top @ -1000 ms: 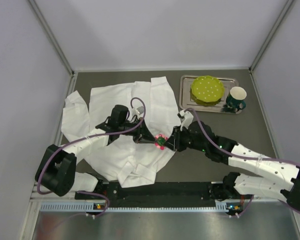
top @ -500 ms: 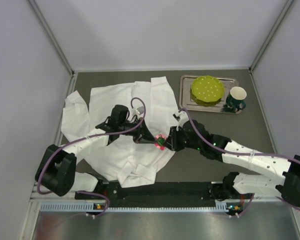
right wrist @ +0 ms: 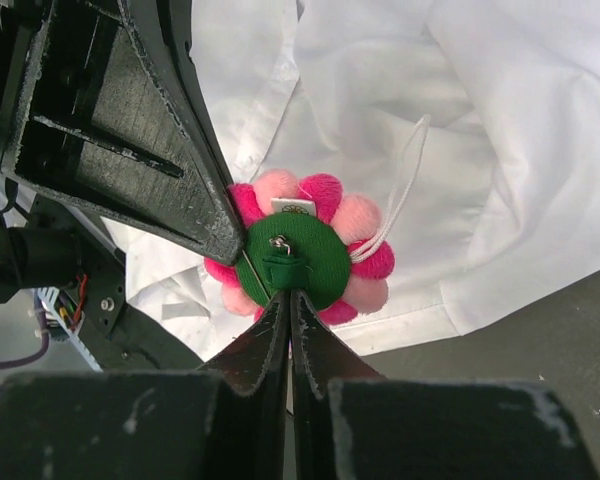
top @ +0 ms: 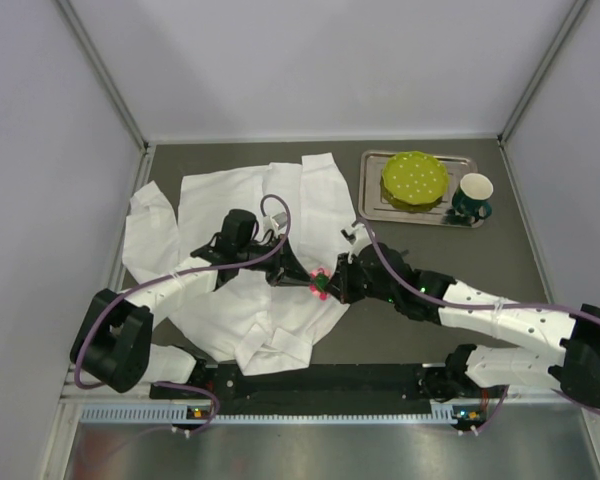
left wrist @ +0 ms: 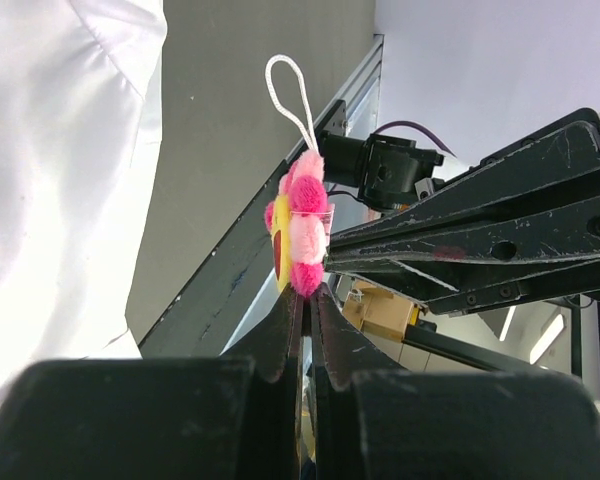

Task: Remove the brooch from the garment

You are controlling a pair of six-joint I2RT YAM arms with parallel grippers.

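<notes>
brooch (right wrist: 305,250): held up just over the garment (top: 230,205)'s near-right edge, green back turned to the right wrist camera
left gripper (left wrist: 308,292): jaws squeezed together on the brooch's petal rim
right gripper (right wrist: 287,295): jaws pinched tight just below the little clasp on that green back
garment: spread out wrinkled on the counter (top: 480,250)

Left claw (left wrist: 305,298) and right claw (right wrist: 287,296) pinched tight, tips meeting

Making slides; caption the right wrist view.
Right end effector and left end effector shut on the pink brooch, white garment behind.
</notes>
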